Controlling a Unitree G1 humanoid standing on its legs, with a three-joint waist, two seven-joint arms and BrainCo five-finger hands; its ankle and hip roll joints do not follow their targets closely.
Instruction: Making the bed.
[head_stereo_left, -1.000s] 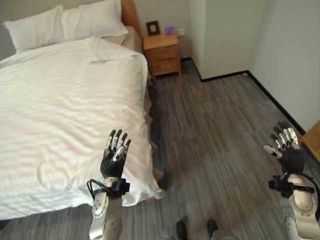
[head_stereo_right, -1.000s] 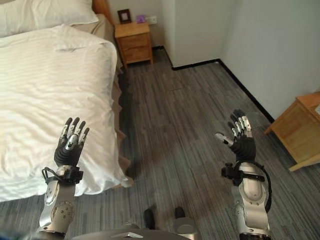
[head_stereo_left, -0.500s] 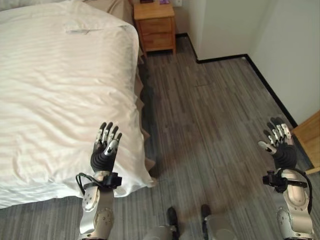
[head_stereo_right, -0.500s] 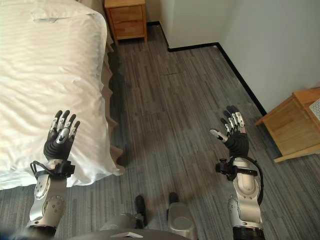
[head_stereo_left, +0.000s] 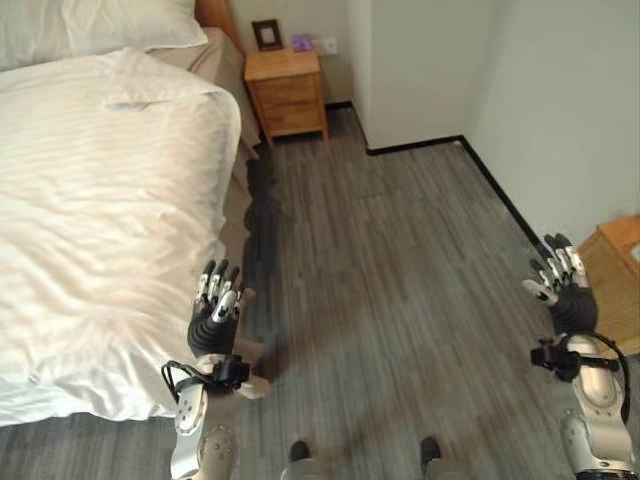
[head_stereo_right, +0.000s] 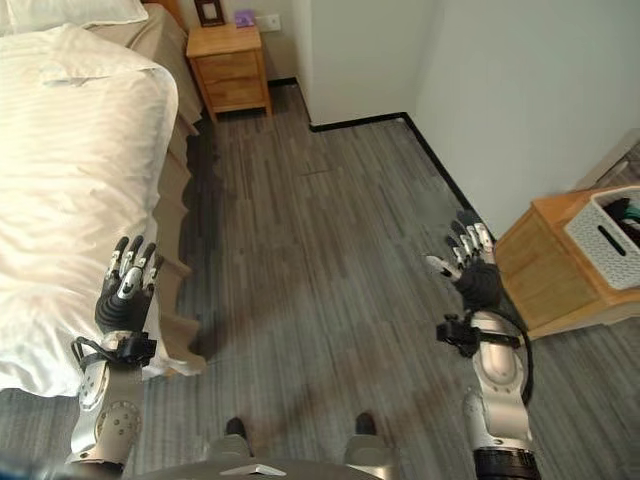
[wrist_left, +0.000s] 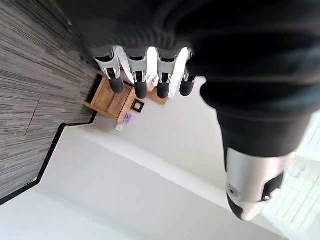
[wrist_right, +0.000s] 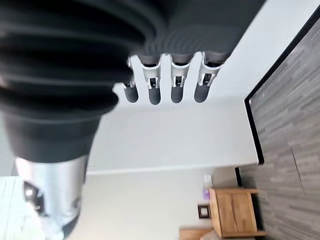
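White duvet (head_stereo_left: 100, 200) spread over bed (head_stereo_left: 232, 215); left hand (head_stereo_left: 214, 312) raised at its corner, right hand (head_stereo_left: 562, 290) over floor (head_stereo_left: 400, 270) (both fingers straight, empty).

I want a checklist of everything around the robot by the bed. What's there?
Surface: grey wood-look floor, bare where it shows.
Job's things: bed with white duvet spread over it, pillows at the head.
Clutter: small frame and a purple thing on the nightstand; white basket on a wooden cabinet.
Hands: left hand open beside the duvet's edge; right hand open over the floor; both empty.
Cables: nothing seen.
Surroundings: white walls, black skirting.
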